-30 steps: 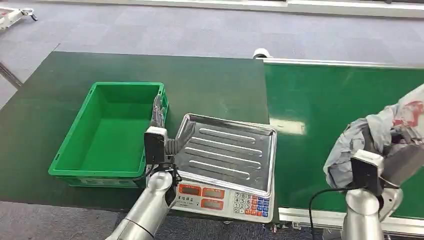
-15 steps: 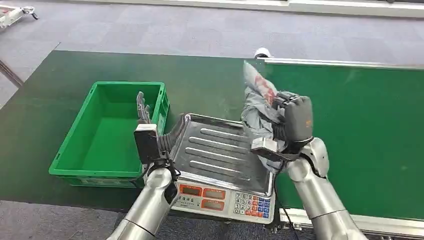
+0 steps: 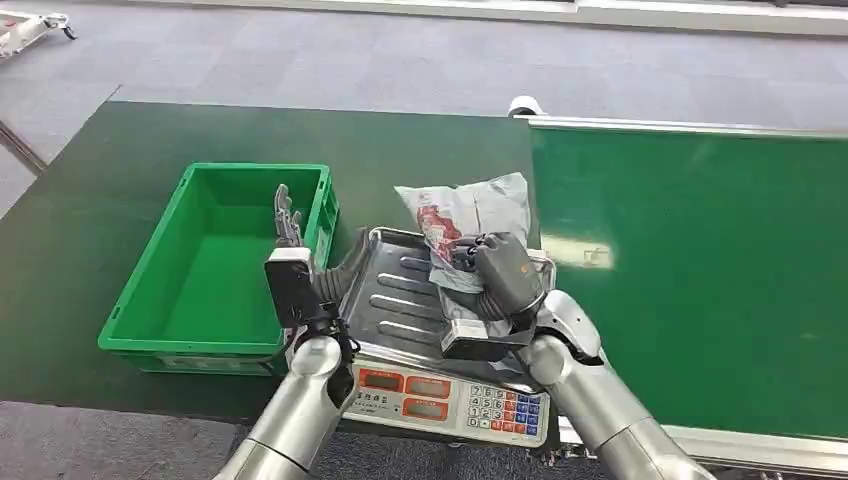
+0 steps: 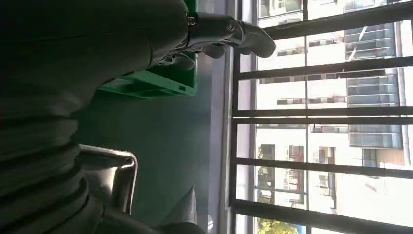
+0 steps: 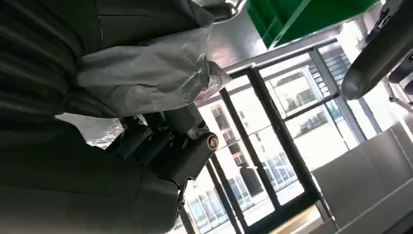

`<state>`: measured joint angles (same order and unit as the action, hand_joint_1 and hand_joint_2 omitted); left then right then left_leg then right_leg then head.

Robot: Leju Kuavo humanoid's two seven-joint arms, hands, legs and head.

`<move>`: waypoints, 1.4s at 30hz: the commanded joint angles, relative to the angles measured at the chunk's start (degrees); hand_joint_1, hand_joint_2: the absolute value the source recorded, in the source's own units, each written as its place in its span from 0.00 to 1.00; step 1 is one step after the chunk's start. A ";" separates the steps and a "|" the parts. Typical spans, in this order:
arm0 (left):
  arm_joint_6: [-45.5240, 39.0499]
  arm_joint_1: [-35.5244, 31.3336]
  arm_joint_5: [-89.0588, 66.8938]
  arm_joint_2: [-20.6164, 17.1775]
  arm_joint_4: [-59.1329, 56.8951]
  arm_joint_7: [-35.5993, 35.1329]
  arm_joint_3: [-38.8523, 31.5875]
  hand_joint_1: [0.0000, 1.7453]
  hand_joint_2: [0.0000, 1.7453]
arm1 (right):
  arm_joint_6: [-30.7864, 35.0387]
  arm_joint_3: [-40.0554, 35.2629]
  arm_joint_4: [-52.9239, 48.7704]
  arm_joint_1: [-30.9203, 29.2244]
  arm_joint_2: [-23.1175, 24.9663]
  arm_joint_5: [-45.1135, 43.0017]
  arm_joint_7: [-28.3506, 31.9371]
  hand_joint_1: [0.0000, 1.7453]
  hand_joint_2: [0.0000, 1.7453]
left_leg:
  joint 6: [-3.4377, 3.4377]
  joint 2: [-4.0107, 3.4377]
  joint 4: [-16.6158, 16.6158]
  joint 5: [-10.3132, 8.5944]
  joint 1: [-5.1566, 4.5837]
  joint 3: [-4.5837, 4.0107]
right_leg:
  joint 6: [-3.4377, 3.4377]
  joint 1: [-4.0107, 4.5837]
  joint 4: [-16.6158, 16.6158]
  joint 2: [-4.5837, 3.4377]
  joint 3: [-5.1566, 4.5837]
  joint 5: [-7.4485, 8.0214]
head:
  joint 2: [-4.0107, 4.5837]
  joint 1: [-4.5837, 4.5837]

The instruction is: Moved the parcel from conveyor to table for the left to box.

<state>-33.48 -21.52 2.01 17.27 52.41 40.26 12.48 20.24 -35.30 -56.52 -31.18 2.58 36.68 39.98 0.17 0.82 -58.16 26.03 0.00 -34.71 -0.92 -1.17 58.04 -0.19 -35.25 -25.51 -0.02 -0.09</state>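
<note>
Grey crumpled plastic parcel printed red, bright green plastic crate, ribbed silver steel tray, dark green table.

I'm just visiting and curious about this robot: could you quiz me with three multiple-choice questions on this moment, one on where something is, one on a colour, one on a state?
1. Where is the parcel?
A. in the crate
B. over the scale's metal tray
C. on the floor

2. What colour is the crate?
A. green
B. red
C. yellow

3. What is the left hand doing?
A. gripping the parcel
B. pressing scale keys
C. holding nothing

Answers: 1 B, the right hand holds it above the metal tray. 2 A, its walls are green. 3 C, its fingers are spread beside the crate.
</note>
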 commanded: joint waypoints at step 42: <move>1.03 0.31 -0.88 -0.18 -1.59 -0.26 -1.64 0.00 1.00 | 5.25 2.13 -10.91 4.45 -10.01 -10.53 -5.63 0.00 1.00 | 0.01 0.00 0.02 0.02 0.00 0.12 | 0.03 0.01 -0.08 0.06 0.14 -0.01 | 0.00 0.02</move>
<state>-32.24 -21.26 1.14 17.14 52.37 40.26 11.17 24.40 -36.09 -66.10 -26.42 -4.59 25.01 35.10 0.17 0.81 -58.20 26.03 -0.02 -34.71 -0.94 -1.18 58.02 -0.19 -35.25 -25.49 -0.02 -0.07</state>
